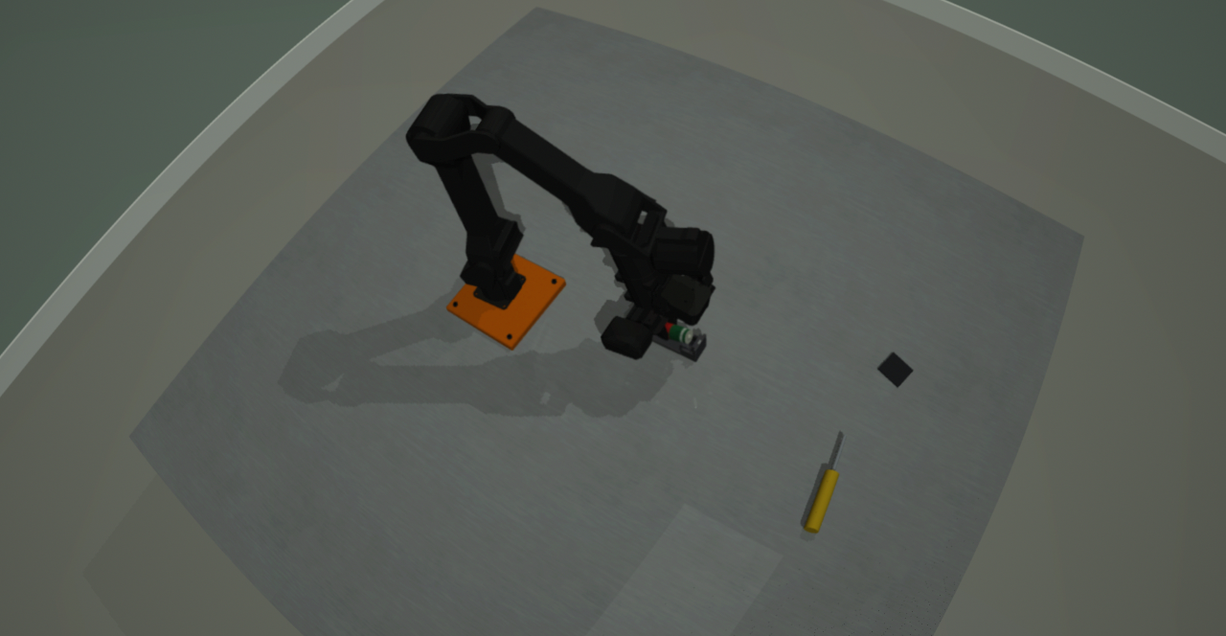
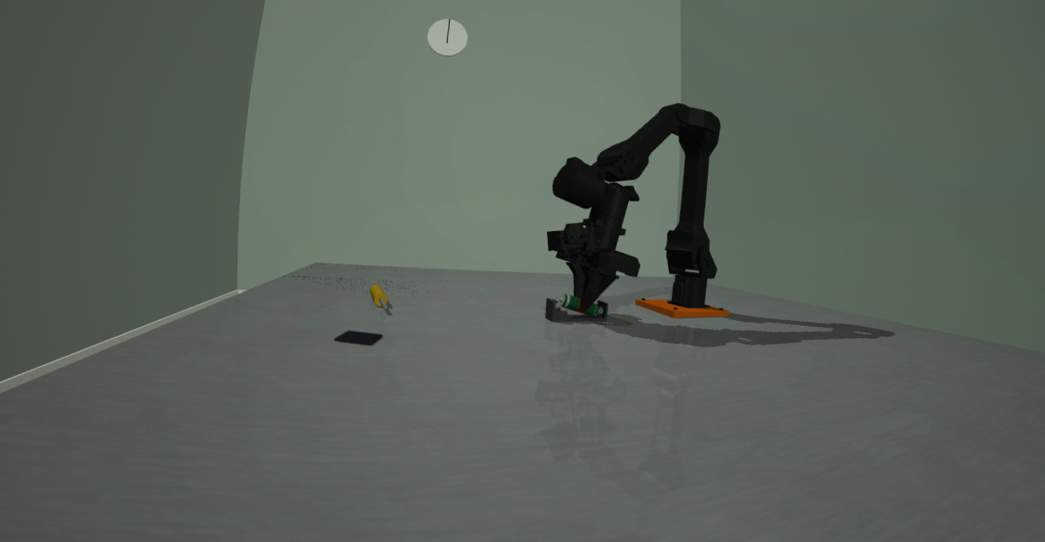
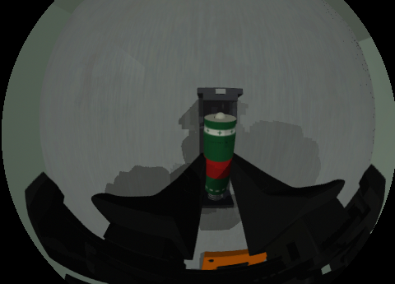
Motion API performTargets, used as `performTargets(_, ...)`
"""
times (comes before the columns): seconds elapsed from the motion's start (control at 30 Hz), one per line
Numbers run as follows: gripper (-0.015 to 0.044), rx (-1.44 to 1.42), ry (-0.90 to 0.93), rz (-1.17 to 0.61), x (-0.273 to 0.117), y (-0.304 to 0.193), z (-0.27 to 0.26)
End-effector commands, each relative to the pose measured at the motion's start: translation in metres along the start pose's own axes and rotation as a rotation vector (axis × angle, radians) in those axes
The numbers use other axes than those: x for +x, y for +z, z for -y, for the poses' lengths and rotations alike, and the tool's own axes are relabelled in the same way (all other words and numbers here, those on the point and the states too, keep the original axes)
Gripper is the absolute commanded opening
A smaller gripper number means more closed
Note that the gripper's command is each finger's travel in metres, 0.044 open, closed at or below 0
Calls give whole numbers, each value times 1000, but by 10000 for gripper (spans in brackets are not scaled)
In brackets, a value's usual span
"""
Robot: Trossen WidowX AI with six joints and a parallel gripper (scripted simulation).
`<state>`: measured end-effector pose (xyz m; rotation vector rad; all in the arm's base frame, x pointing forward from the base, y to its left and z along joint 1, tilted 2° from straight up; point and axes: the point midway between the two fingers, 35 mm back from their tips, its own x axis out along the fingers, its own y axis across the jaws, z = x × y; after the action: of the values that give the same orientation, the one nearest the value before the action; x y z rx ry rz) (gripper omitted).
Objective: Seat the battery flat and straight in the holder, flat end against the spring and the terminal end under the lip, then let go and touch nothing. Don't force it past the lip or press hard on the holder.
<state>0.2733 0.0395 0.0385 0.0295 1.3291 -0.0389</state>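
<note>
The pincer [image 3: 220,180] pinches the battery [image 3: 220,152] by its red middle. The battery lies in line with the holder [image 3: 220,95], low over it, slightly tilted, its knob end pointing at the far lip.
</note>
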Motion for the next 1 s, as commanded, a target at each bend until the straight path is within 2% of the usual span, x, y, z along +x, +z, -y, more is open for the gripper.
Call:
performTargets(0.0,69,-5,1,-35,1,-2,0)
performTargets(0.97,69,2,-3,-211,6,3,0)
